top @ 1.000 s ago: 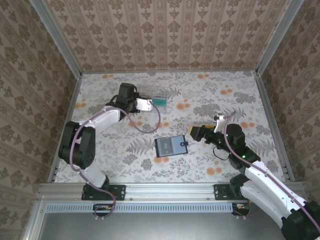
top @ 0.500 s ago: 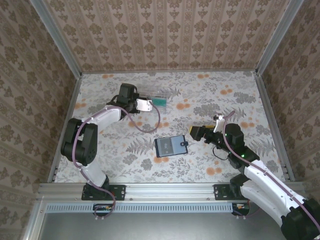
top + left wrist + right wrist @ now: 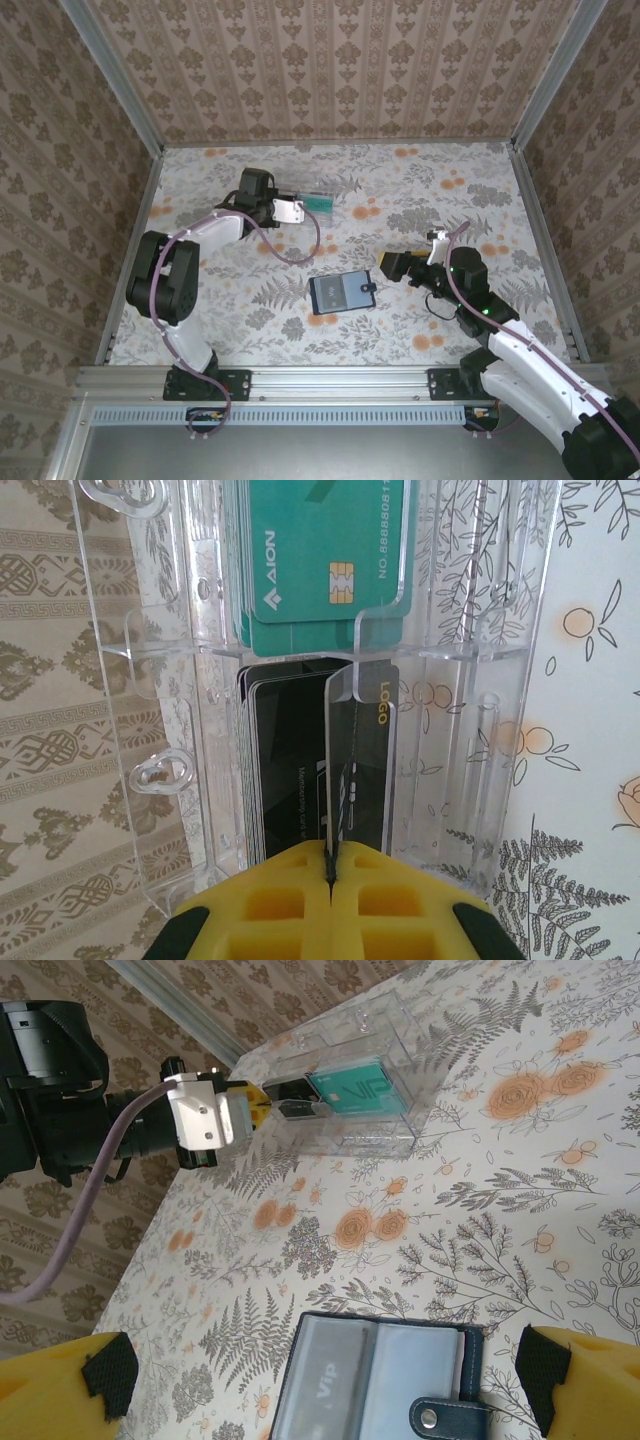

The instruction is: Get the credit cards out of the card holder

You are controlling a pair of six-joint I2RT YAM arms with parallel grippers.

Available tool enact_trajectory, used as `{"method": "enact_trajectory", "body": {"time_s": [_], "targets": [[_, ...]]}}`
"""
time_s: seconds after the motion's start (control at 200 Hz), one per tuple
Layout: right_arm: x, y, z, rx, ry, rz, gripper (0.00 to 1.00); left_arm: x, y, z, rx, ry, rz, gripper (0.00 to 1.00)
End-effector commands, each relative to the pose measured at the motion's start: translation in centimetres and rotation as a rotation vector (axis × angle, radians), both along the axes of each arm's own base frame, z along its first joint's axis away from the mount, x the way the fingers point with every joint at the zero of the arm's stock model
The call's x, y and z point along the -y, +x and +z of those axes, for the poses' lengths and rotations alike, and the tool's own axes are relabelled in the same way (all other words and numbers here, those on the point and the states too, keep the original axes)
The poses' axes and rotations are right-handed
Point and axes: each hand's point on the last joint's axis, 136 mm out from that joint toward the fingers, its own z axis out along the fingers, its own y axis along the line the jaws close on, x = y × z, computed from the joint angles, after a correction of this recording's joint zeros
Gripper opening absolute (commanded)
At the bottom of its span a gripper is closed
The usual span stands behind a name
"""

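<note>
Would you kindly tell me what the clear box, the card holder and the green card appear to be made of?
Clear box: rigid transparent plastic, glossy; the floral table shows through. Card holder: probably dark leather or imitation, with a shiny metal-looking snap and translucent pockets. Green card: smooth plastic, seemingly, with a metallic chip.

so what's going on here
The left fingers are shut on a black card at the clear plastic box, by the compartment with other black cards; teal cards sit in the next one. The right fingers are wide open, near the card holder, which lies open on the table with a Vip card inside.
</note>
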Motion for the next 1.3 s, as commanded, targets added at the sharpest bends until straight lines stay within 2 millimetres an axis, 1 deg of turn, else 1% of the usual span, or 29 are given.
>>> {"method": "enact_trajectory", "body": {"time_s": [0.0, 0.27, 0.295, 0.315, 0.325, 0.34, 0.455, 0.71, 0.835, 1.02, 1.15, 1.22, 1.29], "targets": [[0.1, 0.1, -0.3, 0.007, -0.008, -0.009, 1.00, 0.0, 0.9, 0.1, -0.004, -0.032, 0.008, 0.00], [0.0, 0.2, -0.4, 0.004, -0.010, -0.008, 1.00, -0.4, 1.2, -0.1, -0.011, -0.039, 0.017, 0.00], [0.1, 0.2, -0.5, 0.003, -0.010, -0.010, 1.00, -0.4, 1.2, -0.1, -0.011, -0.038, 0.017, 0.06], [0.0, 0.2, -0.4, 0.004, -0.009, -0.009, 1.00, -0.5, 1.1, -0.2, -0.012, -0.037, 0.017, 0.13], [0.1, 0.2, -0.4, 0.004, -0.009, -0.009, 1.00, -0.4, 1.2, -0.2, -0.011, -0.038, 0.017, 0.19], [0.1, 0.2, -0.4, 0.004, -0.009, -0.009, 1.00, -0.5, 1.2, -0.2, -0.011, -0.039, 0.017, 0.22], [0.0, 0.2, -0.5, 0.002, -0.008, -0.007, 1.00, -0.6, 1.7, 0.2, 0.007, -0.046, 0.030, 0.32], [0.0, 0.2, -0.4, 0.005, -0.008, -0.005, 1.00, -1.0, 3.9, 0.9, 0.054, -0.052, 0.086, 0.32], [0.0, 0.3, -0.5, 0.002, -0.009, -0.005, 1.00, -1.1, 4.3, 1.2, 0.062, -0.056, 0.093, 0.32], [-0.2, 0.3, -0.6, -0.003, -0.006, 0.001, 1.00, -1.3, 4.1, 1.8, 0.065, -0.074, 0.098, 0.34], [-0.4, 0.4, -0.7, -0.006, -0.005, 0.008, 1.00, -1.1, 3.5, 2.0, 0.054, -0.084, 0.086, 0.37], [-0.4, 0.3, -0.7, -0.008, -0.005, 0.009, 1.00, -1.0, 3.1, 2.4, 0.055, -0.095, 0.082, 0.38], [-0.3, 0.3, -0.7, -0.007, -0.005, 0.008, 1.00, -1.0, 2.6, 3.2, 0.070, -0.114, 0.082, 0.42]]}}
